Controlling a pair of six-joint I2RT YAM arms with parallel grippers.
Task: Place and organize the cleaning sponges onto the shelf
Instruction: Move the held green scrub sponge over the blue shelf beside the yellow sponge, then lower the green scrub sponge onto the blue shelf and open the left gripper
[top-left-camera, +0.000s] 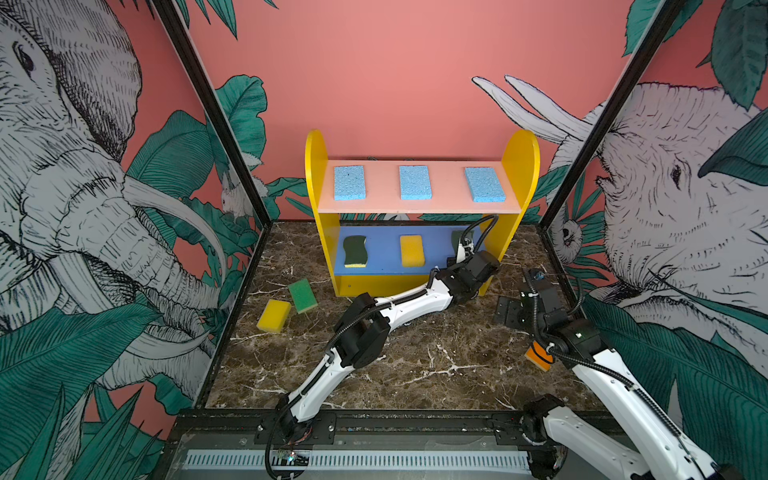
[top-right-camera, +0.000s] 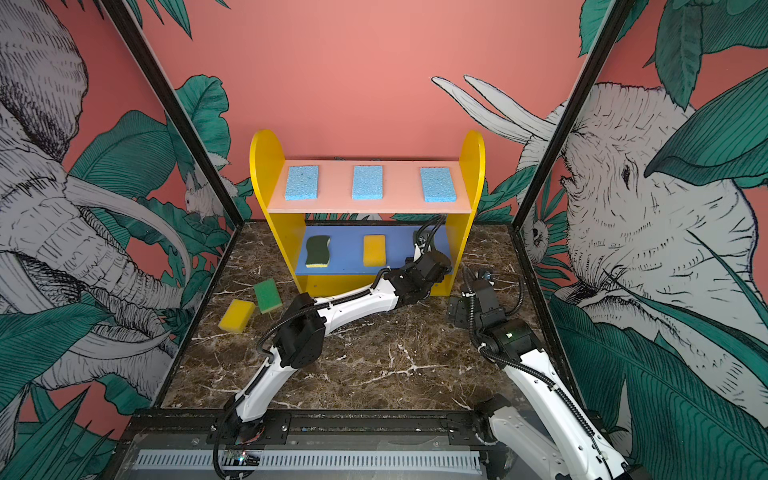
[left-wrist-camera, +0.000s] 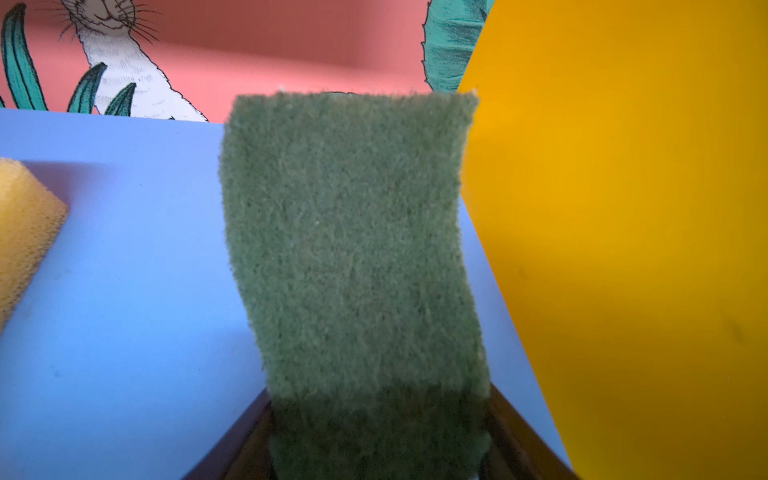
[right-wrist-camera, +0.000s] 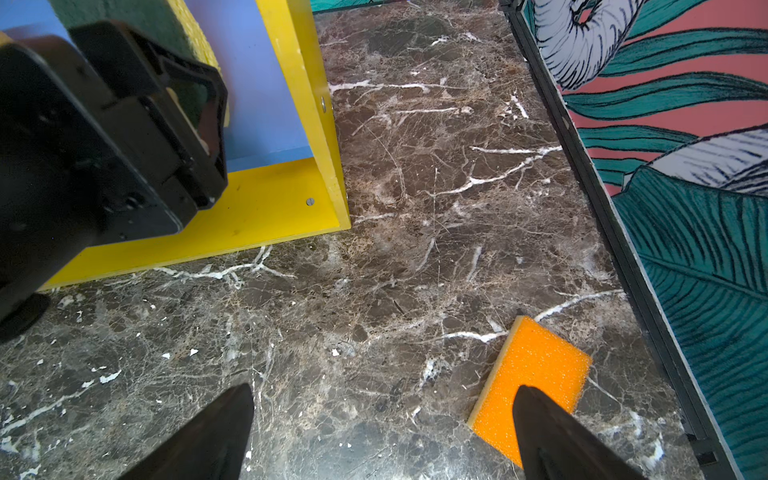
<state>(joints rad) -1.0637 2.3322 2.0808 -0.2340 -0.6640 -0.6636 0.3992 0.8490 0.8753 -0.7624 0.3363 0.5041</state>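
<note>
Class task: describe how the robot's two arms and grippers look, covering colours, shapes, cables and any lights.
The left arm and right arm match: smooth white link shells, bulky black joint housings, and black ribbed cable conduit looping outside. A green light shows on the right arm's black wrist housing. The right gripper has black, tapering, pointed jaws; the left gripper is black and angular.

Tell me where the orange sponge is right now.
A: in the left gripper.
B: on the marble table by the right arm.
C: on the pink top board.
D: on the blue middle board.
B: the orange sponge lies flat on the marble table, outside the shelf, by the open right gripper; the left gripper holds a dark green sponge.
</note>
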